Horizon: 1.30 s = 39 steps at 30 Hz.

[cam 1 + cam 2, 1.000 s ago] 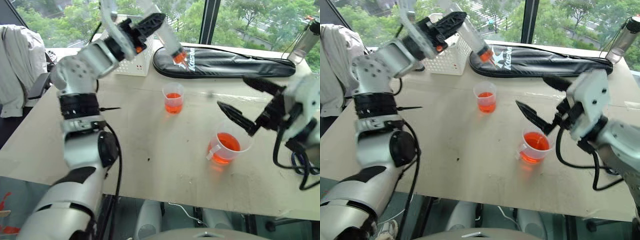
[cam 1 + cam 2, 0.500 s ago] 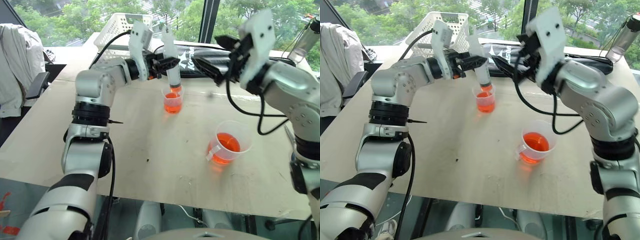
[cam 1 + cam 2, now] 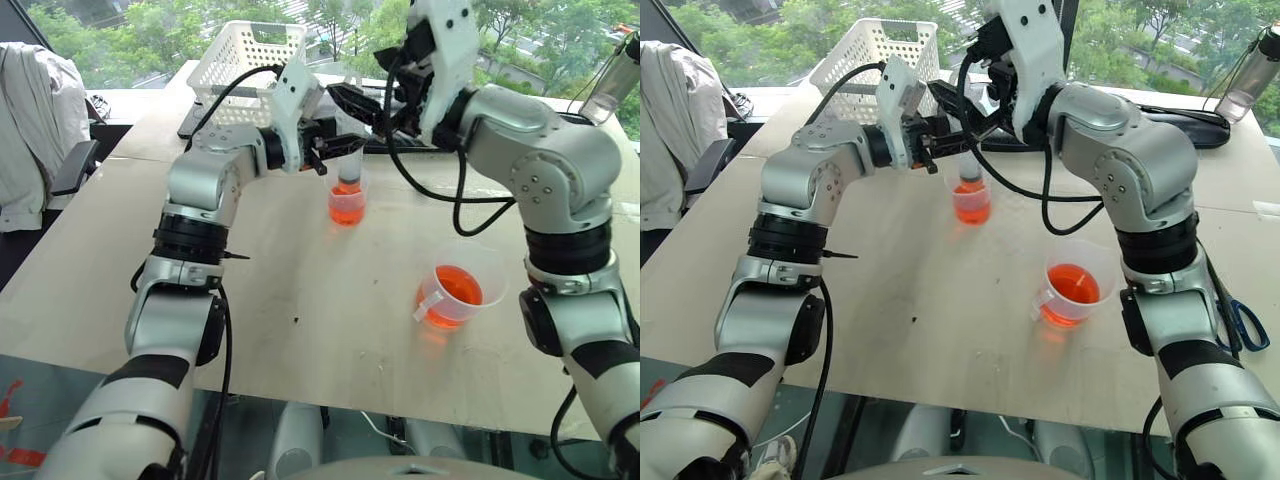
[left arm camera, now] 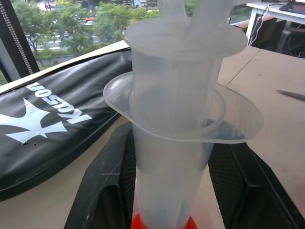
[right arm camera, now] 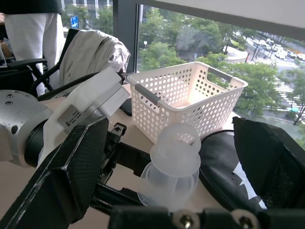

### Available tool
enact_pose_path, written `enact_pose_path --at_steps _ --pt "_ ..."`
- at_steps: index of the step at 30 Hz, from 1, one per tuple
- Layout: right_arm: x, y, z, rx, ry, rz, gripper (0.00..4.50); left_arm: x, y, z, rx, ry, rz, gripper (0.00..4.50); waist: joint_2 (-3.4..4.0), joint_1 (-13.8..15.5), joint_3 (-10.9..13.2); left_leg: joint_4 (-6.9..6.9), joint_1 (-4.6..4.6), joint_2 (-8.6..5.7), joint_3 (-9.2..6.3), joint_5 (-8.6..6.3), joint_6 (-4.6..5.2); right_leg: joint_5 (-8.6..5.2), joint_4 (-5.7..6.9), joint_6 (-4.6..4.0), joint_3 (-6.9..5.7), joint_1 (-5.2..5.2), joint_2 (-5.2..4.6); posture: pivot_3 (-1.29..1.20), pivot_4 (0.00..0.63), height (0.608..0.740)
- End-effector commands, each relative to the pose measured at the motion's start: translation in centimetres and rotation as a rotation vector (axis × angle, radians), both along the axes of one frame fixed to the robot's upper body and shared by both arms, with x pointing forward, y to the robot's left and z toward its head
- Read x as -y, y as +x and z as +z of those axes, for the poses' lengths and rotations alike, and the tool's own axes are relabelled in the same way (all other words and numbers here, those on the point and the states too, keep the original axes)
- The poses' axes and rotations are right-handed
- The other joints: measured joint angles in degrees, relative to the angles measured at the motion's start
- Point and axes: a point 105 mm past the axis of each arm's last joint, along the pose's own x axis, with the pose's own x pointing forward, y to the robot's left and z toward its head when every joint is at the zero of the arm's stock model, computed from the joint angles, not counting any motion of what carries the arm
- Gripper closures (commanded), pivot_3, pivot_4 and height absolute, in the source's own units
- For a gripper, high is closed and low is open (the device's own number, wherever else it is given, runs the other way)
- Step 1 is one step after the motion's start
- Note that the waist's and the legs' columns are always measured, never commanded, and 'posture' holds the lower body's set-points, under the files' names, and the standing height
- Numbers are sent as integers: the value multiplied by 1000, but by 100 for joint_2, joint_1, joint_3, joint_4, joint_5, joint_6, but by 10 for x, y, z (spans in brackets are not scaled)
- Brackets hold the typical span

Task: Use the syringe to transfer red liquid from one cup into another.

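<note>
Taking the small handle-less cup [image 3: 347, 203] as the landmark, the nearest thing to the robot is the handled measuring cup [image 3: 455, 295], which stands well nearer than the small cup and off to its right on the pale table [image 3: 300, 320]. It holds a good pool of red liquid [image 3: 459, 285] and nothing touches it. Blue-handled scissors [image 3: 1247, 325] lie at the table's right edge, further right again.

The small cup itself is partly filled with the same orange-red liquid. Directly above it the syringe [image 3: 346, 165] stands upright, its tip down inside the cup's mouth and its white plunger [image 5: 175, 143] raised above the barrel. The left gripper [image 3: 335, 148] reaches in from the cup's left and is clamped on the syringe barrel just under the flange, one black finger [image 4: 107, 191] on each side.

Just above and slightly beyond the cup, the right gripper [image 3: 368, 105] comes in from the right with its fingers spread wide, holding nothing, the plunger head sitting between them without contact.

Beyond the cup lie a black zippered bag [image 3: 1180, 120] and a white perforated basket [image 3: 250, 60], with a bottle [image 3: 612, 80] far to the right.

The step in hand looks like emptying the syringe into the small cup. The next move would call for the right gripper to settle onto the plunger head and press it straight down while the left holds the barrel steady over the cup.
</note>
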Motion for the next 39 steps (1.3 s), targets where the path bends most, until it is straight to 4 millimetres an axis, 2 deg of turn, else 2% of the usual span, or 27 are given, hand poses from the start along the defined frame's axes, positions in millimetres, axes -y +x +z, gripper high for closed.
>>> enact_pose_path --at_steps 1,2,3,5,20,24,25,26,39 --pt "-1 -2 9 36 9 9 0 8 -11 19 91 -4 -53 2948 0 0 0 1 0 0 0 0 0 0 1 0 0 0 0 0 150 724" --pt "0 0 8 35 10 1 549 7 -12 18 90 -4 -53 2948 0 -1 0 2 -1 0 0 0 0 0 2 0 0 0 0 0 150 724" --pt "2 2 7 36 10 -4 819 7 -12 18 90 -4 -54 2948 0 -3 0 2 0 0 0 0 0 0 2 0 0 0 0 0 150 724" --pt "5 3 6 36 9 -10 1809 7 -12 19 91 -6 -49 2948 0 -3 0 2 0 0 0 0 0 0 3 0 0 0 0 0 150 724" --pt "8 7 -1 -27 48 -3 1809 7 -12 21 109 -9 -40 2948 0 -9 0 3 1 0 -1 0 0 0 5 0 -1 0 1 0 150 724" --pt "9 8 -2 -37 48 -2 2912 7 -12 21 113 -11 -40 2948 0 -9 0 3 1 0 -1 0 0 0 5 0 -1 0 0 0 150 724" --pt "9 8 -2 -39 48 -3 3424 7 -12 21 113 -12 -39 2948 0 -9 0 3 1 0 -1 0 0 0 5 0 -1 0 1 0 150 724" --pt "9 8 -2 -41 48 -3 3621 7 -12 21 113 -12 -39 2948 0 -10 0 3 1 0 -2 0 0 0 5 0 -1 0 1 0 150 724" --pt "11 4 -6 -79 62 14 3655 5 -10 20 115 -22 -15 2948 0 -9 0 3 1 0 -1 0 0 0 6 0 -1 0 1 0 150 724"
